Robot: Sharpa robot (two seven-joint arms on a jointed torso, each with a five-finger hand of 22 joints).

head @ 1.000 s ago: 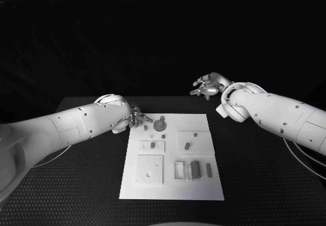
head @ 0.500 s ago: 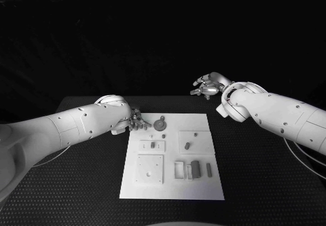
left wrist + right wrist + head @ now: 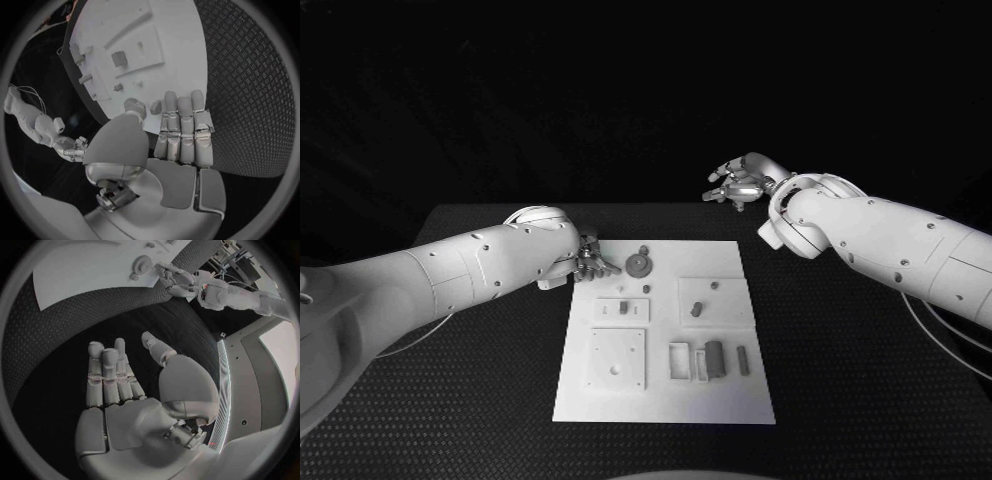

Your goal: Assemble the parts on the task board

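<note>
Since the earlier frame your left hand (image 3: 593,262) has edged toward the round part (image 3: 639,264) at the task board's (image 3: 665,400) far left corner, fingers partly curled, empty. Your right hand (image 3: 740,184) hovers beyond the board, fingers apart.

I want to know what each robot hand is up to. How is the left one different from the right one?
The left robot hand is at the far left corner of the task board, beside the round part; the right robot hand is held away beyond the board's far edge. The left robot hand is over the white plate, the right beyond the table's far edge. Both hold nothing, fingers partly open.
</note>
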